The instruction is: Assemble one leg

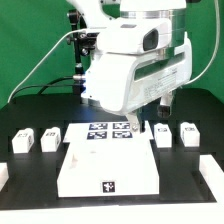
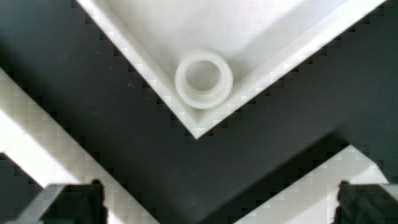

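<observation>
The gripper (image 1: 150, 118) hangs below the Panda's bulky white hand, above the black table (image 1: 30, 112), near the end of the marker board (image 1: 108, 131) on the exterior view's right. In the wrist view its two dark fingers (image 2: 75, 203) stand wide apart at the edges of the picture, with dark table surface between them: the jaws are spread and hold nothing.

The nearest leg (image 1: 162, 136), a small white block with a black-and-white tag on its face, rests on the table just beside the marker board on the exterior view's right. It lies below the gripper and slightly to that same side, apart from the fingers. A second leg (image 1: 187, 133) sits just beyond it. Two more legs (image 1: 47, 137) (image 1: 22, 141) lie on the far side of the marker board, towards the exterior view's left, well apart from the gripper.

The large white square panel (image 1: 90, 175) lies flat in front of the marker board. The wrist view looks down on one of its corners, where a round socket (image 2: 203, 80) sits close to the pointed tip.
</observation>
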`<move>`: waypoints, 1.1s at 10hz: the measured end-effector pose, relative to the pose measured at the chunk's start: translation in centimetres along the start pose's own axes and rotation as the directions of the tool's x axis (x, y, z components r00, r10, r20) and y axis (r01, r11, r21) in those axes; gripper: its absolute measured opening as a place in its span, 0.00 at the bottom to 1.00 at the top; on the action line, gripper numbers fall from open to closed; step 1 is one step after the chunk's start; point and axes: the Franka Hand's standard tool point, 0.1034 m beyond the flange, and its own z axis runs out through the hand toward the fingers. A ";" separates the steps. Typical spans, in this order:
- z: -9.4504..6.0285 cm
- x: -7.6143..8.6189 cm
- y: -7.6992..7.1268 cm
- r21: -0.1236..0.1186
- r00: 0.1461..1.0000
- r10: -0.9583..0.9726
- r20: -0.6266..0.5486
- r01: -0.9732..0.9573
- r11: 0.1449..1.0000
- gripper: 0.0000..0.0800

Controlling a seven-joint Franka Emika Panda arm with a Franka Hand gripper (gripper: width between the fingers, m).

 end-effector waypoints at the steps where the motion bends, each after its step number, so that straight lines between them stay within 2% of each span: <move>1: 0.0 0.0 0.0 0.000 1.000 0.000 0.000 0.000 1.000 0.81; 4: 0.1 -0.1 -0.2 -0.004 0.999 -0.046 -0.003 0.046 0.999 0.81; 5: 0.6 -1.3 -1.6 -0.011 0.990 -0.143 -0.007 0.143 0.990 0.81; 6: 1.1 -3.5 -3.7 -0.007 0.954 -0.301 0.001 0.301 0.954 0.81; 7: 1.4 -5.1 -4.3 -0.019 0.908 -0.418 -0.003 0.418 0.908 0.81; 8: 2.0 -6.4 -4.5 -0.027 0.847 -0.532 -0.003 0.532 0.847 0.81; 11: 2.0 -6.6 -4.2 -0.020 0.735 -0.678 0.011 0.678 0.734 0.81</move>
